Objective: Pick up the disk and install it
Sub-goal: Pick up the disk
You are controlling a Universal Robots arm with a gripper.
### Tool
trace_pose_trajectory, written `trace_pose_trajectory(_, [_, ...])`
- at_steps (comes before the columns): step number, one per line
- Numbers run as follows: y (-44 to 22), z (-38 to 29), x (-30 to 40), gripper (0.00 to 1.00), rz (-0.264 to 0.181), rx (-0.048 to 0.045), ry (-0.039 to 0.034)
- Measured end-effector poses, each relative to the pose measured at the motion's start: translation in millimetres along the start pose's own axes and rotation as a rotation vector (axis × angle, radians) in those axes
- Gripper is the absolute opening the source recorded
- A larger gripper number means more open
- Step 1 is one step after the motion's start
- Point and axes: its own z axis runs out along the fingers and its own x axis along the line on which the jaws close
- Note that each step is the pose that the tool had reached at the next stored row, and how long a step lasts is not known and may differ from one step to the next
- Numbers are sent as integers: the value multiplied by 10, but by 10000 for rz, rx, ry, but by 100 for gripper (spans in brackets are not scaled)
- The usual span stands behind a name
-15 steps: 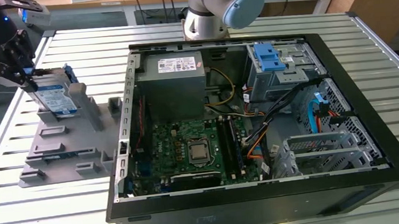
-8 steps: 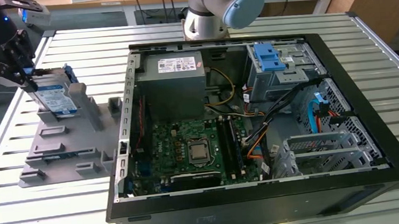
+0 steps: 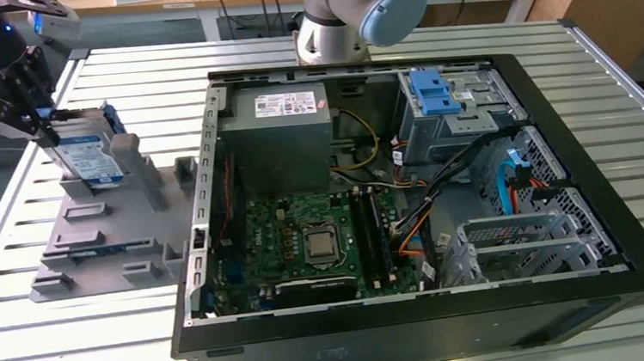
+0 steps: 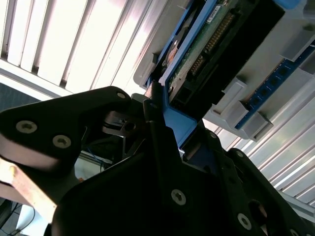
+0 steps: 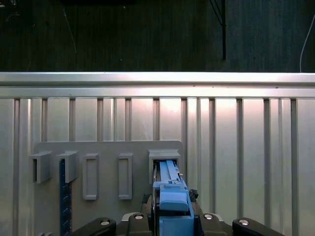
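Black tool (image 3: 39, 123) tight on flat blue-framed disk (image 3: 88, 161)

The arm (image 3: 327, 25) is silver-grey tubing with a rounded pale blue joint cap (image 3: 393, 11). Its gripper (image 4: 177, 130) is matte black and angular, dotted with silver screws (image 4: 178, 196).

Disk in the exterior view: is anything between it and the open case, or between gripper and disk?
Nothing separates the gripper from the disk; it is at the disk's top edge. Toward the case, upright posts of the grey fixture and the case's own side wall stand between.
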Motion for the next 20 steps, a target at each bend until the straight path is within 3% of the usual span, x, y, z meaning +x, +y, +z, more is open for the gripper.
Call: trace_pose_trajectory(20, [1,-166,-3,37,0,2,-1])
